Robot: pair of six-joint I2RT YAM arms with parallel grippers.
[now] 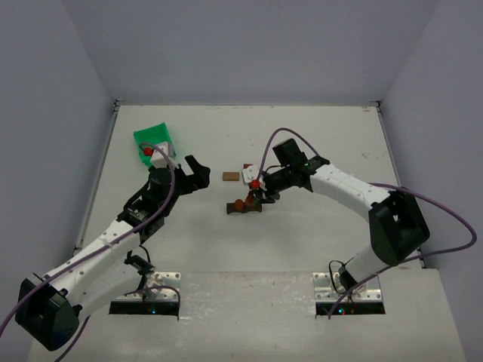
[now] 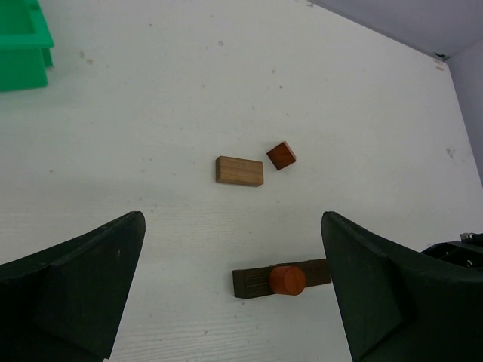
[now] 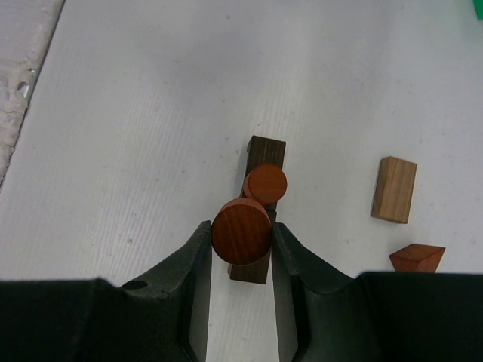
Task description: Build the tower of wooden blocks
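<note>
A dark brown plank lies flat on the table, also seen in the overhead view. A reddish-orange round piece stands on it near its middle. My right gripper is shut on a second reddish-orange round piece, held over the plank's near end, right beside the first. A light wooden block and a reddish cube lie loose behind the plank. My left gripper hangs wide open and holds nothing, with the plank and the round piece below between its fingers.
A green plastic bin stands at the back left, behind the left arm. The light block and the cube lie just beyond the plank. Grey walls close in the table on three sides.
</note>
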